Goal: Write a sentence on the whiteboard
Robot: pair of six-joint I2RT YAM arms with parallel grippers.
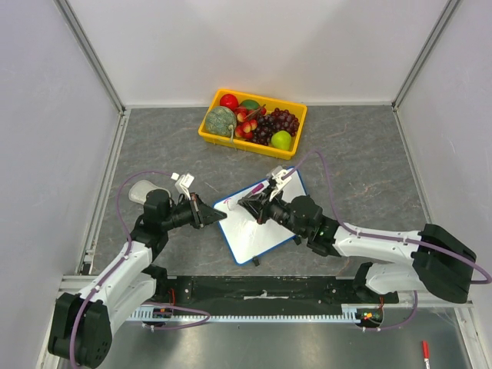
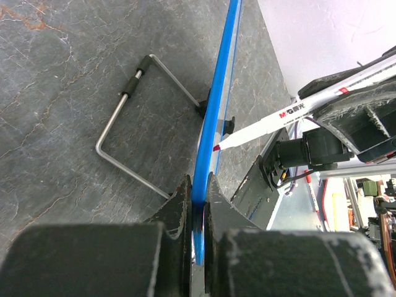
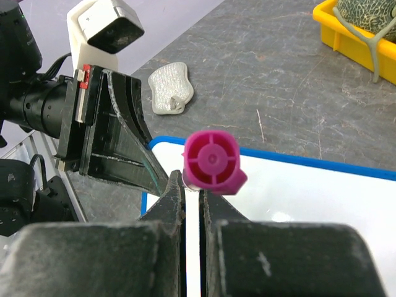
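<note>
The whiteboard (image 1: 265,231) lies tilted at the table's middle, white with a blue rim (image 2: 216,105). My left gripper (image 1: 213,215) is shut on its left corner, the rim pinched between the jaws (image 2: 199,193). My right gripper (image 1: 257,203) hovers over the board's upper left and is shut on a white marker (image 2: 272,122) with a magenta end cap (image 3: 211,162). The marker's tip (image 2: 216,147) is at the board face. Of the sentence, only a small pink stroke (image 1: 231,206) shows near the left corner; no words can be read.
A yellow fruit basket (image 1: 211,140) stands behind the board. A pale grey lump (image 1: 142,191) lies beside the left arm. A wire stand (image 2: 133,120) shows under the board. A red marker (image 1: 424,352) lies at the near right, below the table edge.
</note>
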